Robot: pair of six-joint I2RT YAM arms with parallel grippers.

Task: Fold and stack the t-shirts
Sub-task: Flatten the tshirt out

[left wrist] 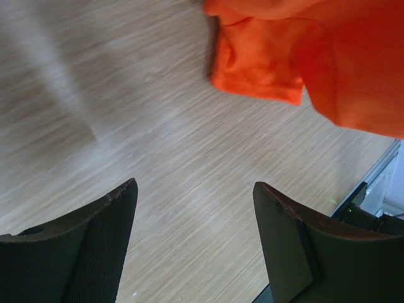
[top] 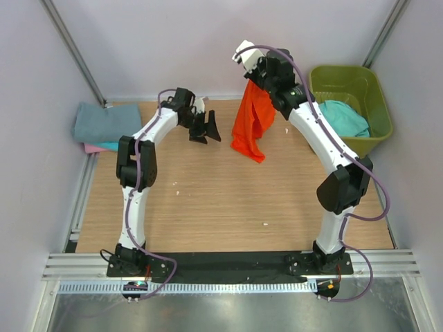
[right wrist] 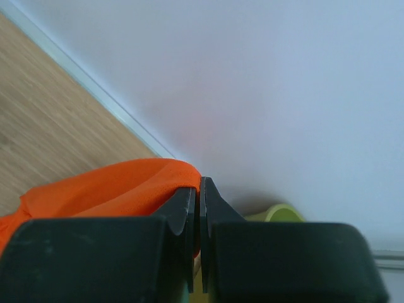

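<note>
The right hand (top: 252,77) is clenched on a pinch of the orange shirt (top: 250,126), which hangs bunched below it above the counter (top: 221,200), while the left hand (top: 205,130) hovers released just beside the cloth — I judge it should catch a free lower corner so both can spread the shirt flat. A teal shirt (top: 344,117) waits in the tub (top: 379,104) off the right hand's outer side and a folded pile (top: 102,122) lies well beyond the left — the bunched folds themselves hide the corners.

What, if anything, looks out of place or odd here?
Nothing is spilled or damaged. The orange t-shirt hangs bunched from the shut right hand. Only the folded stack at the far-left corner overhangs the table edge.
</note>
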